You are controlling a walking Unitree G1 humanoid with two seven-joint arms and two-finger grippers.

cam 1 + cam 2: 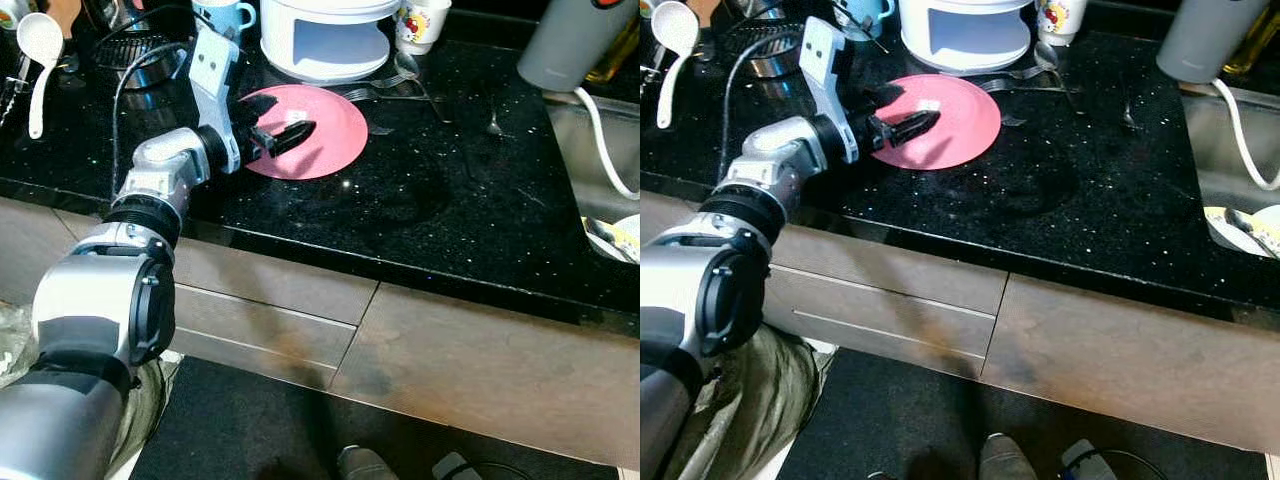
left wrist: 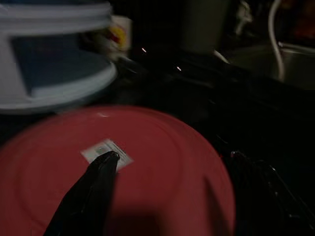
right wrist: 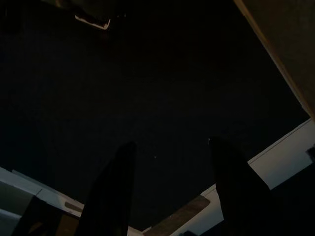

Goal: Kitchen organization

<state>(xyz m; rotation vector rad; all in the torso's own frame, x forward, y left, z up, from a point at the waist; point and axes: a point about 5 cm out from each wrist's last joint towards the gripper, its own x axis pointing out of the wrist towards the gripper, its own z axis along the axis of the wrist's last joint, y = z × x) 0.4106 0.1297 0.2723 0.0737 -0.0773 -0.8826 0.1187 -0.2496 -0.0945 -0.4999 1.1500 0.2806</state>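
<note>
Black speckled stone worktop point(image 1: 420, 200) over brown-grey drawer fronts point(image 1: 270, 300); steel sink point(image 1: 590, 160) at the robot's right with a white hose point(image 1: 600, 140) running into it.

Flat round pink plastic plate point(image 1: 325, 125) lies on the worktop, just in front of a white domed appliance with a pale blue opening point(image 1: 325, 40). The plate is matte and looks upside down, with a small white label point(image 2: 107, 152) near its middle.

Left tool point(image 1: 285, 135) reaches over the plate's left part, black fingers pointing across it toward the robot's right. Fingers stand apart: in the left wrist view one fingertip point(image 2: 106, 162) sits right at the label, the other is off past the plate's rim over the dark worktop. Can't tell whether the fingertip touches the plate.

Behind the plate: metal forks and a spoon point(image 1: 395, 85) on the worktop, white printed cup point(image 1: 420, 25), blue mug point(image 1: 225, 15). Grey cylindrical container point(image 1: 575, 40) stands at the sink's back edge. White ladle point(image 1: 40, 50) at far left, near dark pots point(image 1: 140, 50).

Right tool point(image 3: 172, 147) is seen in its wrist view, very dark; two black fingers spread apart with nothing between them, pale strips of floor or cabinet edge beyond.
</note>
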